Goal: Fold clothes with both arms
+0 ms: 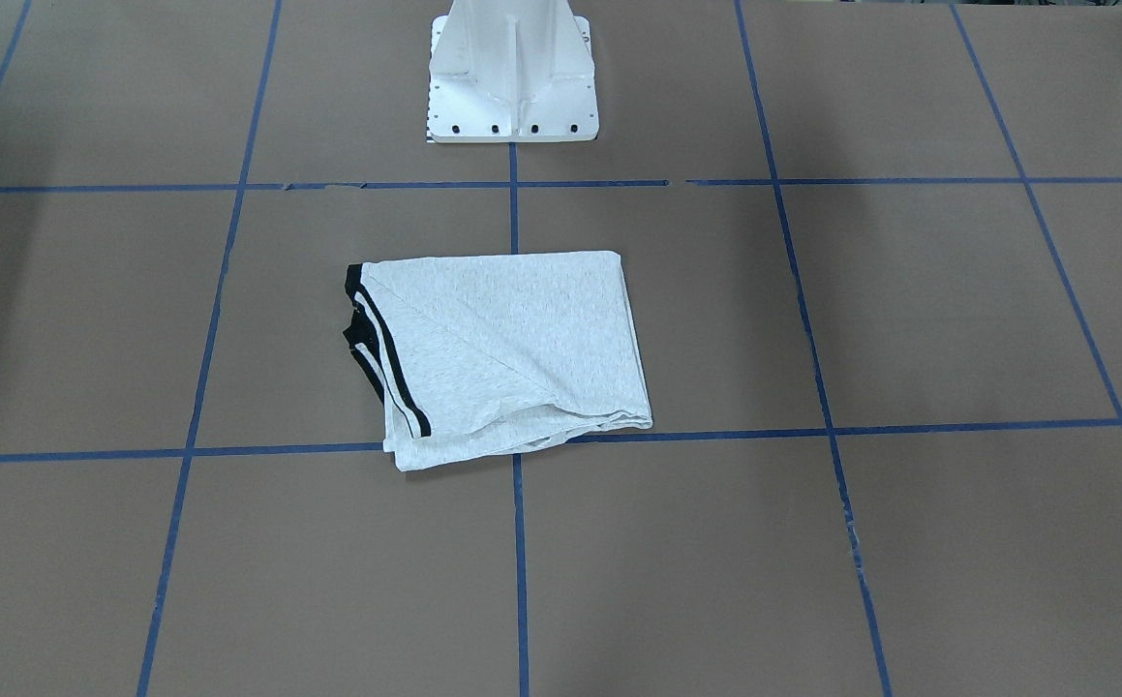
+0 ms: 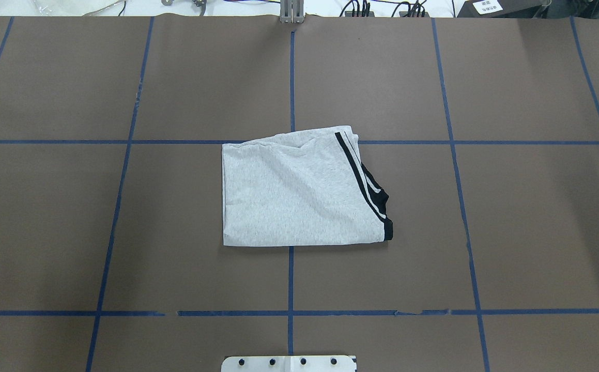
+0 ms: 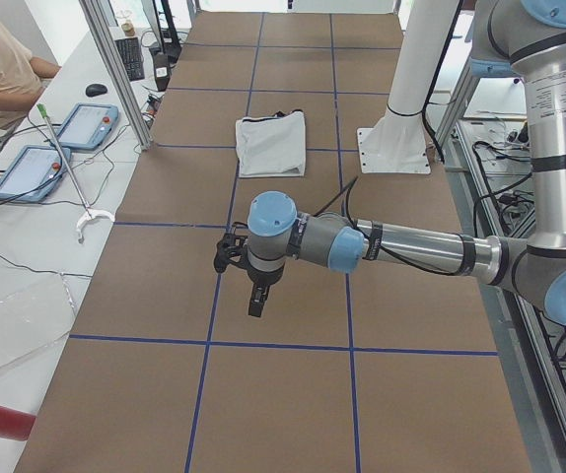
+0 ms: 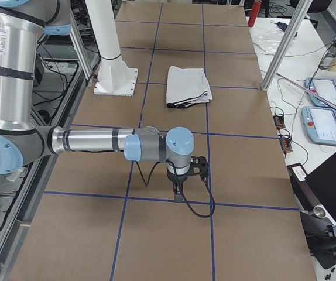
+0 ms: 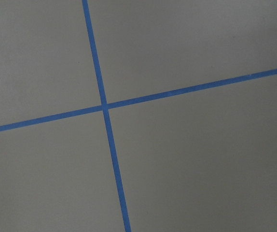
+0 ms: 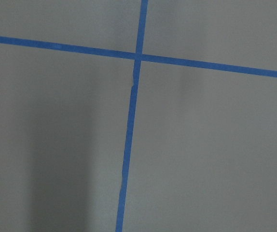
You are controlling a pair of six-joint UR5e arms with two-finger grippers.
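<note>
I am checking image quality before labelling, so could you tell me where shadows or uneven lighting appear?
Front-facing view: soft shadow bands fall on the table either side of the crisply lit T-shirt. Overhead view: even light, only a faint shadow top right. Right wrist view: a broad dark shadow at lower left, blue tape slightly soft. Left wrist view: even, no glare.

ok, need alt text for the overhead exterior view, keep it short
A light grey T-shirt, folded into a rough rectangle, lies flat at the middle of the brown table, its black-striped trim along the fold's right side. Blue tape marks the table into a grid, and a white base plate shows at the bottom edge.
</note>
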